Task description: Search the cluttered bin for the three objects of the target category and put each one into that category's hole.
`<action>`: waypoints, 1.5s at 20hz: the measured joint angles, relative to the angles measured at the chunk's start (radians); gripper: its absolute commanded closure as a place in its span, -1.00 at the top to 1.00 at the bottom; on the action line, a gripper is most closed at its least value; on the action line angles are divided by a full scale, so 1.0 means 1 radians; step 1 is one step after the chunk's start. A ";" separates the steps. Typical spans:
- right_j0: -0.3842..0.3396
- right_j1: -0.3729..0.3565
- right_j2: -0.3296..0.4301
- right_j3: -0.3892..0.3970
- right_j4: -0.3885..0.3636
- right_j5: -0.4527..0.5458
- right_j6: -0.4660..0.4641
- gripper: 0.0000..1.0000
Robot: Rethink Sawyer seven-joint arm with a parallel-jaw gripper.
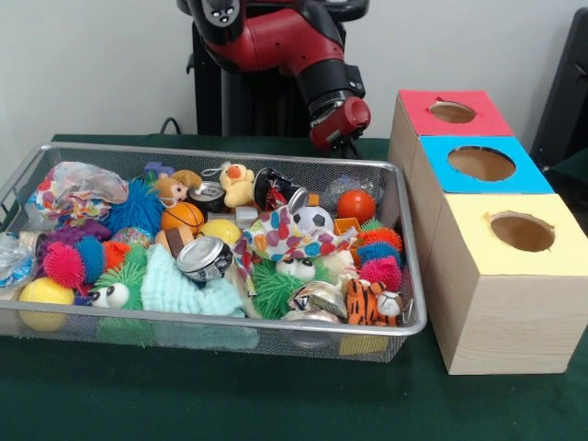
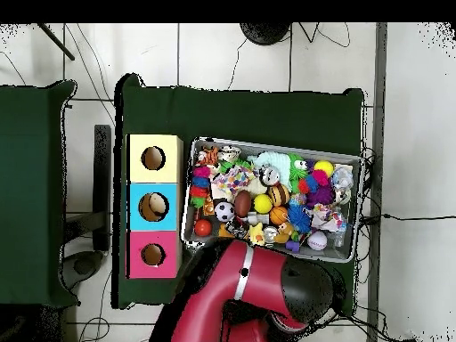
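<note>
The wire mesh bin [image 1: 230,323] sits on the green table, heaped with toys and cans. It also shows in the overhead view [image 2: 354,162]. In it are an orange ball [image 1: 356,204], a small soccer ball [image 1: 314,219], a basketball [image 1: 182,217], a yellow ball [image 1: 44,292], a crushed can [image 1: 204,257], a tiger toy [image 1: 367,301], a yellow duck plush [image 1: 239,184] and spiky balls [image 1: 378,246]. My gripper [image 1: 342,144] hangs just behind the bin's far rim, near its right end, above the table. In the overhead view the red arm [image 2: 245,285] hides it.
Three wooden boxes stand right of the bin in the front view, with a red-topped hole [image 1: 452,112], a blue-topped hole [image 1: 481,163] and a yellow-topped hole [image 1: 522,231]. In the overhead view they lie left of the bin [image 2: 153,207]. A second green table [image 2: 31,178] stands further left.
</note>
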 measured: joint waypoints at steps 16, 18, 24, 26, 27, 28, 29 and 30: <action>-0.101 0.058 0.021 -0.070 -0.009 -0.108 0.000 1.00; -0.100 0.058 0.021 -0.070 -0.008 -0.108 0.000 1.00; -0.097 0.058 0.018 -0.071 -0.008 -0.109 0.000 1.00; -0.097 0.058 0.018 -0.072 -0.009 -0.109 0.000 1.00; -0.096 0.058 0.017 -0.072 -0.008 -0.109 0.000 1.00; -0.096 0.058 0.017 -0.072 -0.009 -0.109 0.000 1.00; -0.095 0.058 0.017 -0.072 -0.008 -0.109 0.000 1.00; -0.094 0.057 0.016 -0.072 -0.008 -0.109 0.000 1.00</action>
